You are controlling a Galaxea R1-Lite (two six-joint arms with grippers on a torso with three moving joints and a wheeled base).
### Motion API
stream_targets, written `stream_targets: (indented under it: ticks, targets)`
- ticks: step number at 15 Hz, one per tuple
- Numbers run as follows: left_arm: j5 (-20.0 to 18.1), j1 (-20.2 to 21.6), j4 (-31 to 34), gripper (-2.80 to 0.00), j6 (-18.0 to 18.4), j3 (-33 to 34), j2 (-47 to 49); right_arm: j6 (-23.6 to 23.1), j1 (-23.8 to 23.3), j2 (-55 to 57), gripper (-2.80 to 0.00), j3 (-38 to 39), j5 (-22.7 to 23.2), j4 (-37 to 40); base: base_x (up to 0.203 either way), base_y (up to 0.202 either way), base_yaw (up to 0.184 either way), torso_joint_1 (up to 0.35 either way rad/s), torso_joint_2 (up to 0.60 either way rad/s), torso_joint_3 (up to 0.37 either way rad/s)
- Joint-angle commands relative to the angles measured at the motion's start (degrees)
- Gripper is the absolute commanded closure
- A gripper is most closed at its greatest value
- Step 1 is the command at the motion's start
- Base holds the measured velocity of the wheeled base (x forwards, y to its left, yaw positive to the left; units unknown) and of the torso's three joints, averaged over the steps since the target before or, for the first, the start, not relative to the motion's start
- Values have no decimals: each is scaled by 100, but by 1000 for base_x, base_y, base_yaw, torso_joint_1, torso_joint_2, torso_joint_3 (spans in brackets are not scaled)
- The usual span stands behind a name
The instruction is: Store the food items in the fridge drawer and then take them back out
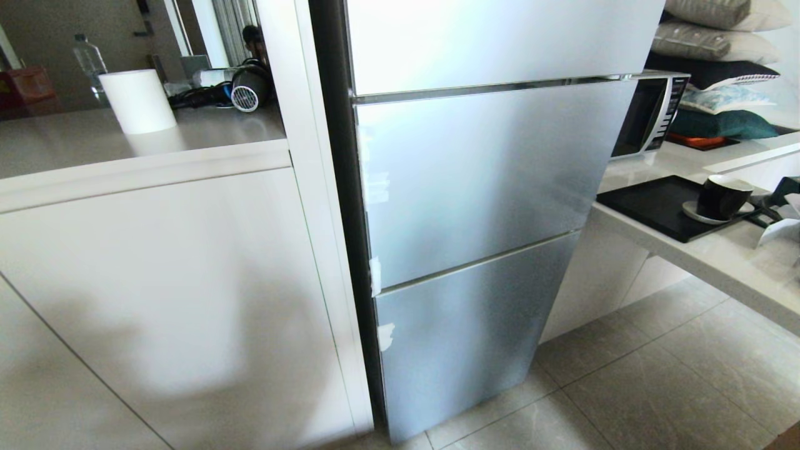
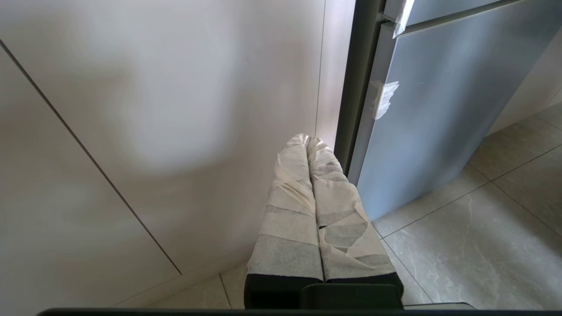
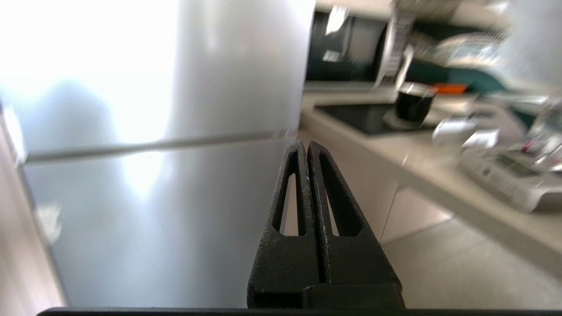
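The fridge (image 1: 475, 187) stands with all its pale blue-grey door panels shut, so the fridge drawer is hidden. No food items show in any view. My left gripper (image 2: 307, 139), its fingers wrapped in white tape, is shut and empty, low beside the white cabinet front (image 2: 153, 131) and the fridge's lower door (image 2: 439, 109). My right gripper (image 3: 306, 145), bare black, is shut and empty too, and points at the fridge's lower right side (image 3: 175, 197). Neither arm shows in the head view.
On the left a white counter (image 1: 75, 144) carries a paper roll (image 1: 137, 100) and a hair dryer (image 1: 250, 87). On the right a counter (image 1: 706, 250) holds a black tray (image 1: 656, 206), a black cup (image 1: 722, 197) and a microwave (image 1: 650, 112). Grey floor tiles (image 1: 656, 387) lie below.
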Motion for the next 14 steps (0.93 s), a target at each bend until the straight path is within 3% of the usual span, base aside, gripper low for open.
stream_targets:
  ticks: [1,3,4,14]
  targets:
    - [2,2,3,0,2,-1,0,27,2,5,0,2,20,707,0,0,0,0,0,0]
    - [-4,2,3,0,-4,-1,0,256,2,6,0,-98,373,2095,0,0,0,0,0,0]
    - [2,2,3,0,-6,-1,0,385,2,7,0,-156,414,2409,0,0,0,0,0,0]
    - [2,2,3,0,-7,-1,0,542,0,11,0,-173,376,2301,0,0,0,0,0,0]
